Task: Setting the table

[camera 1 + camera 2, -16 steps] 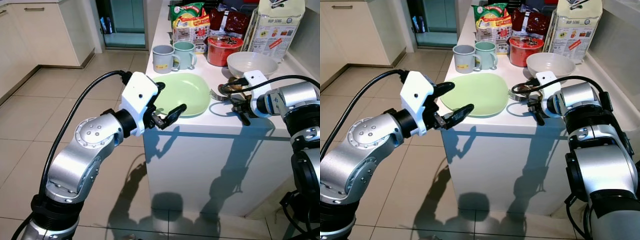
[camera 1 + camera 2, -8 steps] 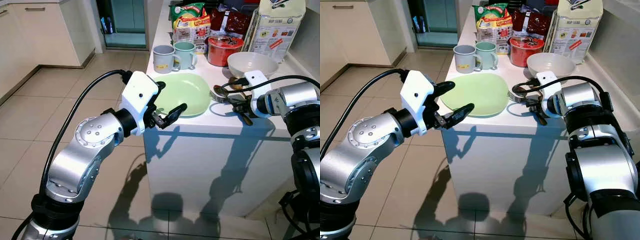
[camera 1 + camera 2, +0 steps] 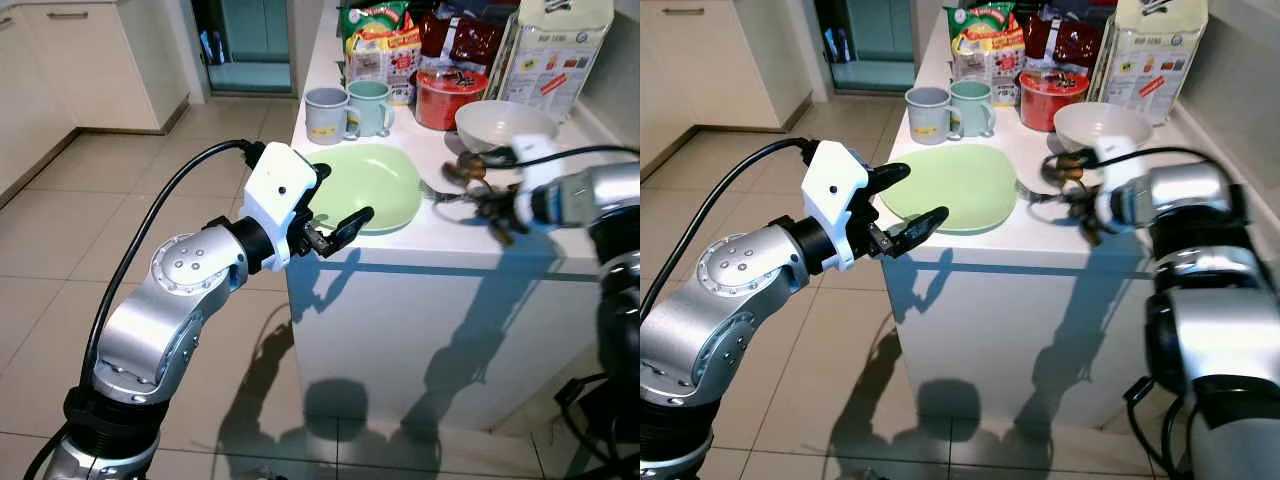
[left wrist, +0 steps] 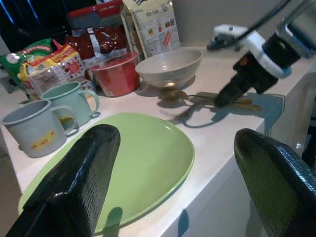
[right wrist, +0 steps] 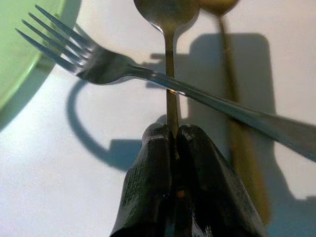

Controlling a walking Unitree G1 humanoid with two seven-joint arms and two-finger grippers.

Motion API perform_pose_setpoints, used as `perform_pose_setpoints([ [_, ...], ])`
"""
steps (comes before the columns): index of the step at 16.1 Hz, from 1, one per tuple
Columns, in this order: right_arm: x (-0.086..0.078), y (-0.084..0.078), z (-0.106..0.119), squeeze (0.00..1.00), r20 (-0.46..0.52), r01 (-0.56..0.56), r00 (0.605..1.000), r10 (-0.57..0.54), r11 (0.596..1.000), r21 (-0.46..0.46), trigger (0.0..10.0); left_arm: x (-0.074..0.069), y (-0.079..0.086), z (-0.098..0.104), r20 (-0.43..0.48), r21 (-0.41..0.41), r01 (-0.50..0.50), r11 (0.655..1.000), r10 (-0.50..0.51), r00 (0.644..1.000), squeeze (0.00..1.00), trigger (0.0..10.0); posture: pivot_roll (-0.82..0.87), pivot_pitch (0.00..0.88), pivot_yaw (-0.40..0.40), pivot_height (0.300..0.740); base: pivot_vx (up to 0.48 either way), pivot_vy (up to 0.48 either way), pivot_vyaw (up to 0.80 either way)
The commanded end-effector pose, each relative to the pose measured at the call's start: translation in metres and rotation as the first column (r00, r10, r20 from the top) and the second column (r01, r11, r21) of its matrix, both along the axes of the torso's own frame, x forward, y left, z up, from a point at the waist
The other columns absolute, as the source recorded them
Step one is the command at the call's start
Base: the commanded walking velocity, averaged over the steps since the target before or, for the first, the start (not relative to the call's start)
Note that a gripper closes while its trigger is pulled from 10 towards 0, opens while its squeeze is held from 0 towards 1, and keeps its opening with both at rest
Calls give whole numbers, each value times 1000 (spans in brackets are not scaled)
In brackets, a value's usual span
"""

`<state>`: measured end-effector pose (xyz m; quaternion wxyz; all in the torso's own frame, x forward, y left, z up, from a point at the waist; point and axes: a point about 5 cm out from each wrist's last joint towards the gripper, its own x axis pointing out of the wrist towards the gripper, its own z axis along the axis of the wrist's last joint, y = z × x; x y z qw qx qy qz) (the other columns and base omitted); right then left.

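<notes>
Cutlery lies on the white bench (image 3: pixel 430 235) just right of the green plate (image 3: pixel 368 185): a silver fork (image 5: pixel 148 76) with its tines reaching toward the plate's rim, a silver spoon (image 5: pixel 168 29) and a gold-coloured spoon (image 5: pixel 232 89) beside it. Nearest the camera, the left gripper (image 3: pixel 335 205) hangs off the bench's front left corner, its two black fingers spread wide apart and holding nothing, with the near edge of the plate between them in the left wrist view. Further in and to the right, the right gripper (image 5: pixel 170 168) sits low over the bench top with its fingers pressed together on the handle of the silver spoon; the fork crosses over that same handle just ahead of the fingertips, and the gold spoon lies alongside, close by. In the head views this arm is blurred, so the cutlery there shows only as a smear. Behind the cutlery stands a pale bowl (image 3: pixel 503 125), and beyond the plate two mugs sit side by side, a grey mug (image 3: pixel 324 115) and a mint-green mug (image 3: pixel 368 105). A red tub (image 3: pixel 448 98) stands behind the bowl, with snack packets (image 3: pixel 380 45) and a tall printed carton (image 3: pixel 560 50) at the far end of the bench. Beige floor tiles (image 3: pixel 120 220) stretch away to the left.
</notes>
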<state>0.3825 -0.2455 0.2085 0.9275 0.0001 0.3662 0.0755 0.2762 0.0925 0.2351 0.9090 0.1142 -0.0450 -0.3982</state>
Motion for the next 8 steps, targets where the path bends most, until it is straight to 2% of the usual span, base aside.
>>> perform_pose_setpoints([
  [1, 4, 2, 21, 0, 61, -4, 998, 1, 999, 44, 0, 2, -1, 2, 1, 8, 6, 1000, -6, 1000, 0, 10000, 64, 14, 33, 740, 0, 0, 0],
  [2, 4, 2, 23, 0, 66, -5, 998, 1, 999, 54, 0, 2, -1, 2, 1, 8, 6, 1000, -6, 1000, 0, 10000, 64, 14, 33, 740, 0, 0, 0],
  [3, 4, 4, 28, 0, 89, -34, 996, 23, 991, 128, 0, 2, -1, 2, 1, 8, 7, 1000, -7, 1000, 0, 10000, 64, 14, 33, 740, 0, 0, 0],
  [4, 4, 5, 29, 0, 95, -45, 995, 31, 988, 147, 0, 2, -1, 2, 1, 9, 7, 1000, -7, 1000, 0, 10000, 64, 14, 33, 740, 0, 0, 0],
  [5, 4, 10, 31, 0, 111, -84, 992, 62, 974, 212, 0, 2, -1, 2, 1, 9, 8, 1000, -8, 1000, 0, 10000, 66, 13, 34, 740, 0, 0, 0],
  [8, 4, 16, 36, 0, 141, -129, 986, 88, 941, 312, 0, 2, -1, 3, 2, 10, 8, 1000, -8, 1000, 0, 10000, 66, 13, 34, 740, 0, 0, 0],
])
